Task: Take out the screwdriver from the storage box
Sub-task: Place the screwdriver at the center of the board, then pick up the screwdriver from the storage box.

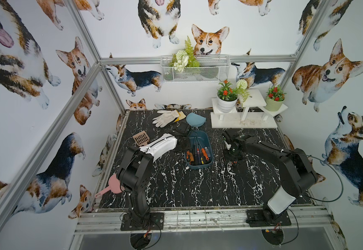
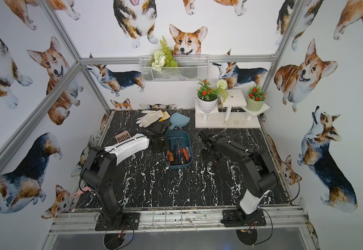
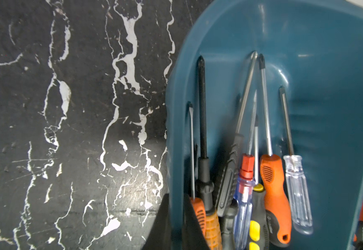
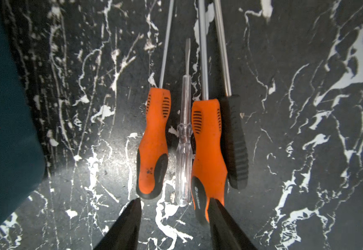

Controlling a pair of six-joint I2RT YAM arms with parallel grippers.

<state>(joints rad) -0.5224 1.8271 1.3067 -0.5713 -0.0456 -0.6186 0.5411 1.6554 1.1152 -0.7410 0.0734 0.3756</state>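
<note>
The dark teal storage box (image 1: 197,134) stands mid-table in both top views and holds several screwdrivers (image 3: 272,186) with orange, black, blue and clear handles. My left gripper (image 3: 175,207) is shut on the storage box's side wall (image 3: 173,134), one finger inside and one outside. To the right of the box (image 4: 3,108), my right gripper (image 4: 174,203) hangs open just over the table. Below it lie an orange screwdriver (image 4: 153,140), a clear one (image 4: 183,151), a larger orange one (image 4: 208,140) and a black one (image 4: 235,140). One fingertip overlaps the larger orange handle's end.
A white glove (image 1: 165,118) and a light blue dustpan (image 1: 195,120) lie behind the box. A brown scoop (image 1: 141,138) and a pink scoop (image 1: 111,186) sit at the left. A white stand (image 1: 243,124) with potted plants fills the back right corner.
</note>
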